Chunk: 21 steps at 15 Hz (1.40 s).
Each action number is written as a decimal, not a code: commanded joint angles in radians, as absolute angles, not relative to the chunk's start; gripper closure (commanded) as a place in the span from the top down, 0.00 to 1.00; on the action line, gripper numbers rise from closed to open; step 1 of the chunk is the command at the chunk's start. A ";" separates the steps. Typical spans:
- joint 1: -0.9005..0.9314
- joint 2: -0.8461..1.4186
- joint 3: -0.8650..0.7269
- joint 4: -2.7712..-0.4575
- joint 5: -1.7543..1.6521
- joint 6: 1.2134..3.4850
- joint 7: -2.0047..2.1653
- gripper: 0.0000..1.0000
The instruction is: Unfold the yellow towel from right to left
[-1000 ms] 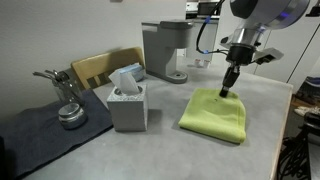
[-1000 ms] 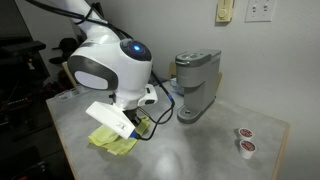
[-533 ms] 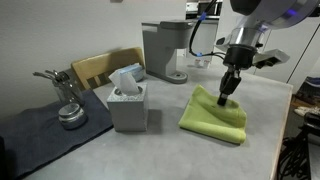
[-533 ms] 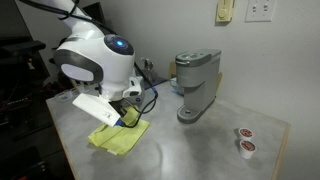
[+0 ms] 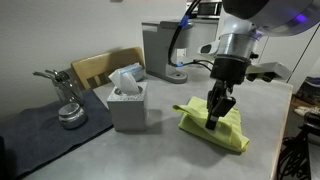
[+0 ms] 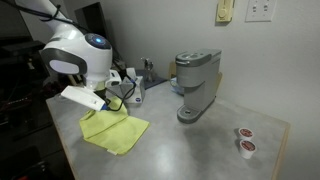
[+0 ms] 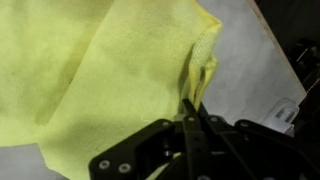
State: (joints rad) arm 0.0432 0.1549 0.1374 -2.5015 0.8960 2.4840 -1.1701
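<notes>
Arm angled in from upper right of frame, wrist pointed down. Raised fold of yellow towel (image 5: 235, 135) pinched by clenched pincer (image 5: 212, 122); towel laid on desk (image 5: 150, 155), lower right. Tissue box (image 5: 127, 108) at centre-left, tissue (image 5: 125, 78) held inside, protruding.

The yellow towel (image 5: 222, 128) is coloured a plain lime-yellow, unpatterned. Black is seen on the fingers (image 7: 188, 122) at the towel. The tabletop (image 5: 150, 152) under the towel is mottled pale grey. Near the towel, a grey tissue box (image 5: 128, 110) and a silver-grey coffee maker (image 5: 160, 48) are shown; farther from it, a dark blue-grey mat (image 5: 35, 138).
</notes>
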 commanded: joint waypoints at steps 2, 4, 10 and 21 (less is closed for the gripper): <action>0.126 0.216 0.196 -2.437 0.874 2.597 -1.125 0.01; 0.158 0.262 0.222 -2.375 0.830 2.616 -1.095 0.01; 0.200 0.467 0.254 -2.101 0.562 2.555 -0.862 0.29; 0.396 0.671 0.221 -1.802 0.199 2.604 -0.276 0.96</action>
